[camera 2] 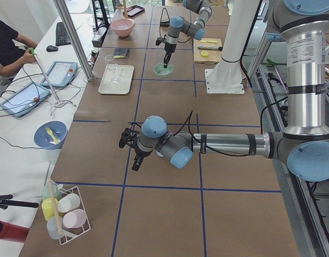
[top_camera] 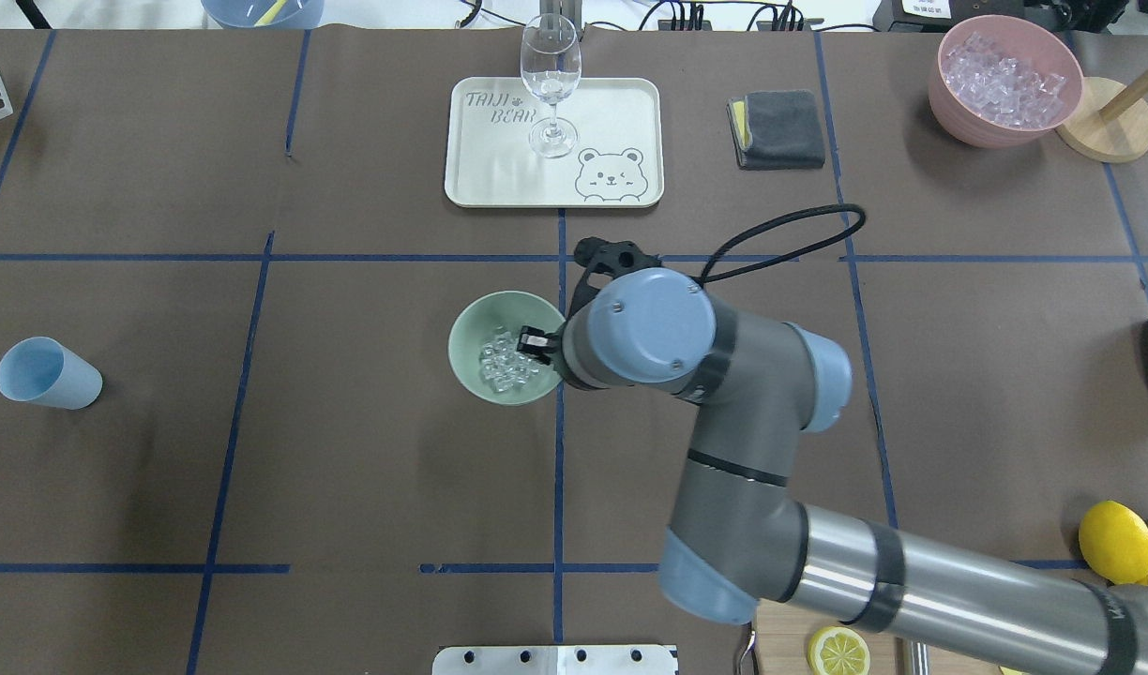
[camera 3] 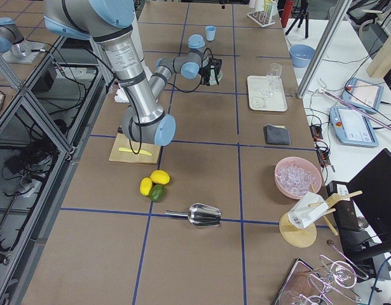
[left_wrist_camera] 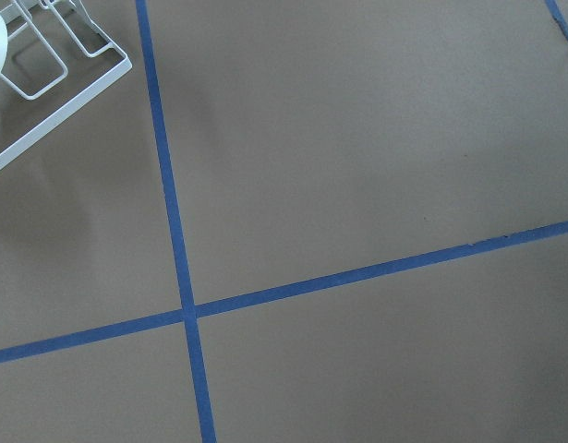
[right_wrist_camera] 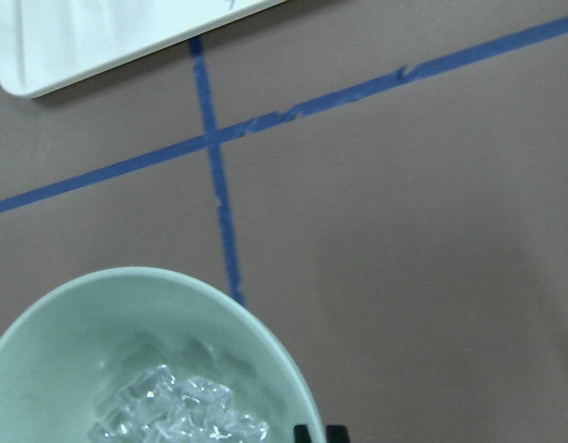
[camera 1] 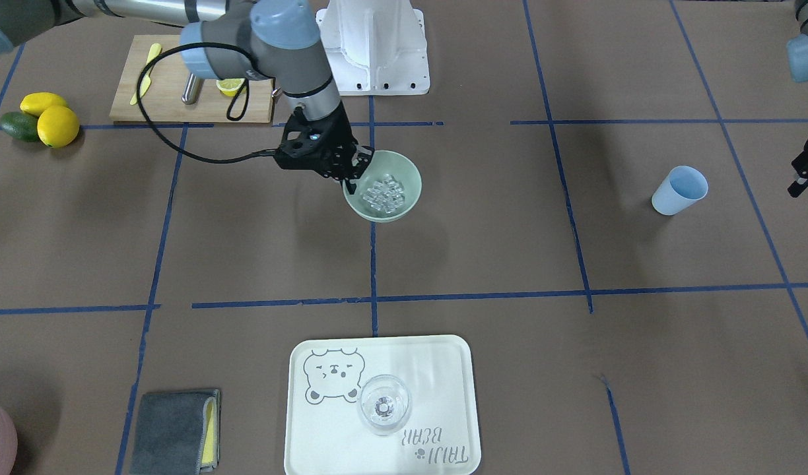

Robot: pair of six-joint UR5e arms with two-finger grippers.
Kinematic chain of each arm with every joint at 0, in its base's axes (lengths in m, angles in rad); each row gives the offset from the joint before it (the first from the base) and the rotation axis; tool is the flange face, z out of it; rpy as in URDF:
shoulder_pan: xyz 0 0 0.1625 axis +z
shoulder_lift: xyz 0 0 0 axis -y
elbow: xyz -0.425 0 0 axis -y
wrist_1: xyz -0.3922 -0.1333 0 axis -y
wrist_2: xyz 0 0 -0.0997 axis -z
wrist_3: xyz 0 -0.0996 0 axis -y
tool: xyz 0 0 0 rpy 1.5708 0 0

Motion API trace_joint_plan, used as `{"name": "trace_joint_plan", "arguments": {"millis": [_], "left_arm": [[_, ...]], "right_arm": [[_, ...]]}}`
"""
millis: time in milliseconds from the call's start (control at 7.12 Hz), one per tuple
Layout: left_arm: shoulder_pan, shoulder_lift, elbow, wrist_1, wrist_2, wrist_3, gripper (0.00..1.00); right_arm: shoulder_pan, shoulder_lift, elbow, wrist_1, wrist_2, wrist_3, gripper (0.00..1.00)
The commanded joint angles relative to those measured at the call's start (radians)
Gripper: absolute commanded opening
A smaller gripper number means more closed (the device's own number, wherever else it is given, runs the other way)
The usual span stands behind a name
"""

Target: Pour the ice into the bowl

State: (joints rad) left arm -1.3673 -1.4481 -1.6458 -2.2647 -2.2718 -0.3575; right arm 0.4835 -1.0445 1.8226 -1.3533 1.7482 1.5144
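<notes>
Small clear glassy ice cubes (camera 1: 383,194) are being held in the round pale mint-green bowl (camera 1: 412,177), mid-worktop (camera 1: 509,231). The bowl's near rim is being pinched by the right end effector (camera 1: 356,173), its fingers almost closed. Left end effector (camera 1: 804,174): opening cannot be told.

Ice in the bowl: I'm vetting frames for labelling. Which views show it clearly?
Overhead exterior: the ice in the bowl is sharp, with small glints. Right wrist-mounted: close but soft, and cropped at the bottom edge. Exterior left: too small to tell cubes apart.
</notes>
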Motion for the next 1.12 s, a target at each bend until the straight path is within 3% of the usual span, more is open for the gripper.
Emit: {"name": "trace_joint_plan", "arguments": {"millis": [0,140,281,561,982], "left_arm": [[0.000,-0.002,0.000,-0.001,0.000,0.002,1.00],[0.002,-0.003,0.000,-0.001,0.000,0.002,1.00],[0.002,-0.003,0.000,-0.012,0.000,0.002,1.00],[0.004,-0.002,0.004,-0.024,0.000,0.000,1.00],[0.004,0.000,0.000,-0.024,0.000,0.000,1.00]], "right_arm": [[0.126,-0.235,0.172,0.003,0.127,-0.174,0.00],[0.197,-0.332,0.210,0.012,0.187,-0.280,0.00],[0.274,-0.438,0.204,0.099,0.245,-0.386,0.00],[0.451,-0.599,0.111,0.296,0.447,-0.564,0.00],[0.508,-0.718,0.008,0.481,0.459,-0.698,0.00]]}}
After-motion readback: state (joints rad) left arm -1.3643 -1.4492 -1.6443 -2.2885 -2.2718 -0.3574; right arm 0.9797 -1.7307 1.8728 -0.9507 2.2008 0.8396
